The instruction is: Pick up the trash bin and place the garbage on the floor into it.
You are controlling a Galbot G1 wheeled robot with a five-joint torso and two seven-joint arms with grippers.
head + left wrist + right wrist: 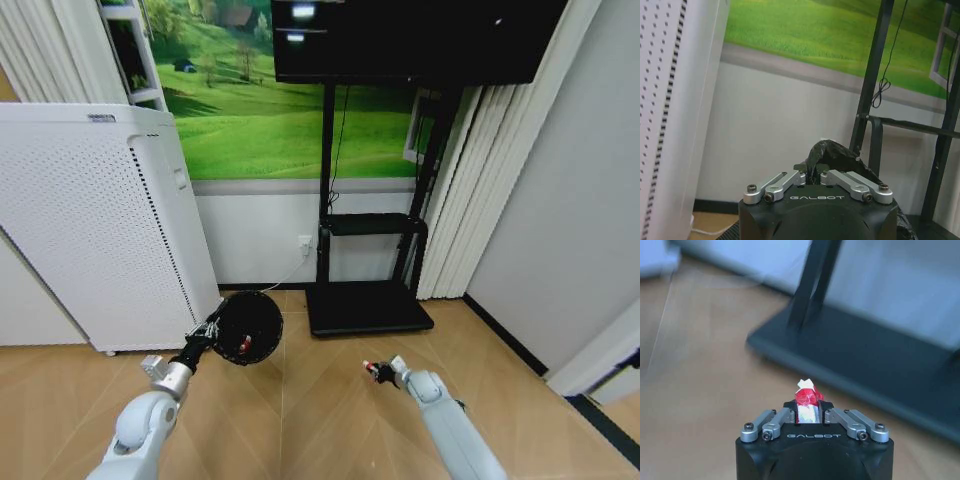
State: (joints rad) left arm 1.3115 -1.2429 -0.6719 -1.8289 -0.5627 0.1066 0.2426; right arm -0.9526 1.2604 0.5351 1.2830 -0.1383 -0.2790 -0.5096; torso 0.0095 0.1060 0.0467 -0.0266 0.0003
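We held the trash bin [247, 327] up off the floor [320, 420] with our left gripper [212, 328], its fingers pinched together on the rim and the black liner — the left wrist view showed a fold of that liner [832, 155] bunched just beyond the closed fingers. The bin was tipped so its open mouth faced back toward us, which we judged was the point of the hold: a mouth turned our way is easier to drop things into than one standing upright. Small red bits showed inside it, so some of the garbage seemed to be in already, though we could not tell how many pieces.

Our right gripper [376, 372] hung low over the floor, well apart from the bin and to its right, in front of the black base of the TV stand [368, 308]. It was clamped on 1 crumpled red-and-white scrap [807, 399], which stuck out past the fingertips. We judged the scrap was gripped near its end so that it would fall free once the fingers parted over the bin.
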